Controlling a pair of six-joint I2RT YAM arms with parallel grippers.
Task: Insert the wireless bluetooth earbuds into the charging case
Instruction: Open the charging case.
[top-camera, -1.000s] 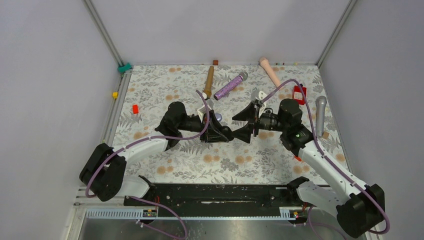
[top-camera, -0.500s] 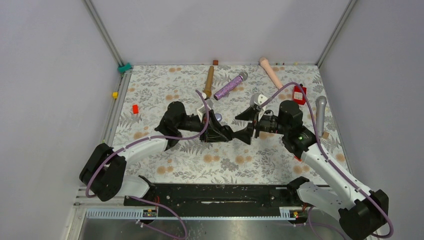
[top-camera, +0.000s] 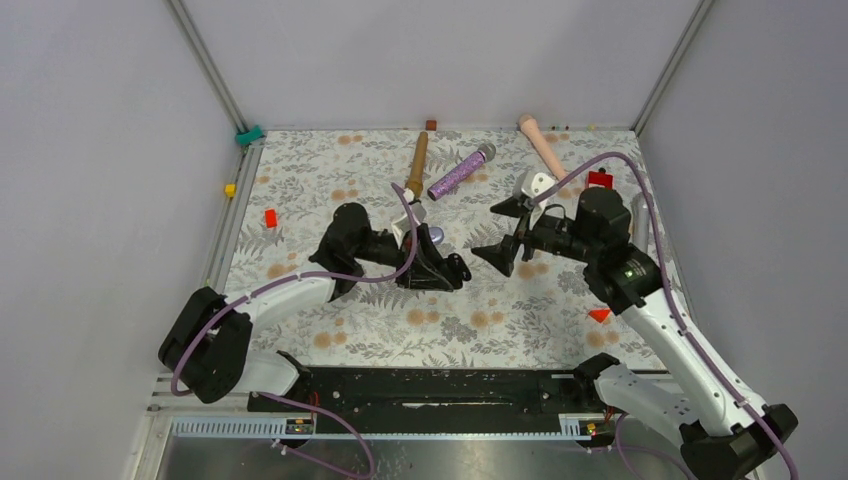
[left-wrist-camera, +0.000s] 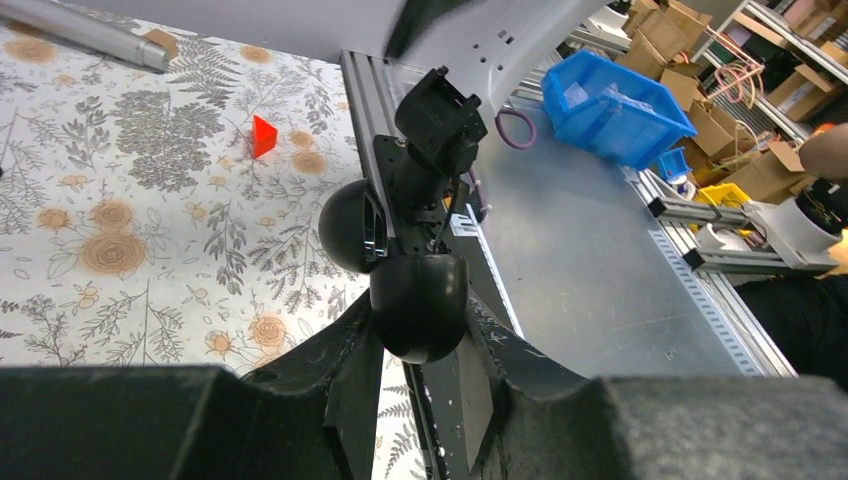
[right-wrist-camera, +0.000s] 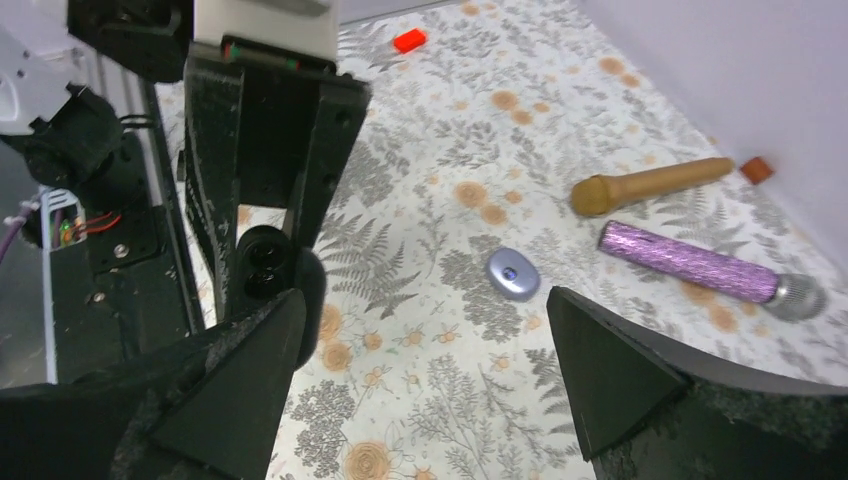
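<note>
**Left gripper** (left-wrist-camera: 420, 345): jaws pinch the open black charging case (left-wrist-camera: 420, 300), held above the table (top-camera: 300, 190) near its centre, opening toward 3 o'clock. It has moved slightly in the last second.

**Case contents:** the right wrist view shows two dark round seats. It cannot be told whether earbuds fill them.

**Loose item:** a pale lilac oval piece (right-wrist-camera: 513, 272) lies on the table at about 12 o'clock of the case.

**Right gripper** (top-camera: 503, 232): jaws spread wide and empty. It has drawn back from the case toward 3 o'clock and now stands apart.

**Judgement:** opening the case appears finished. Next, fetch the first bud.
</note>
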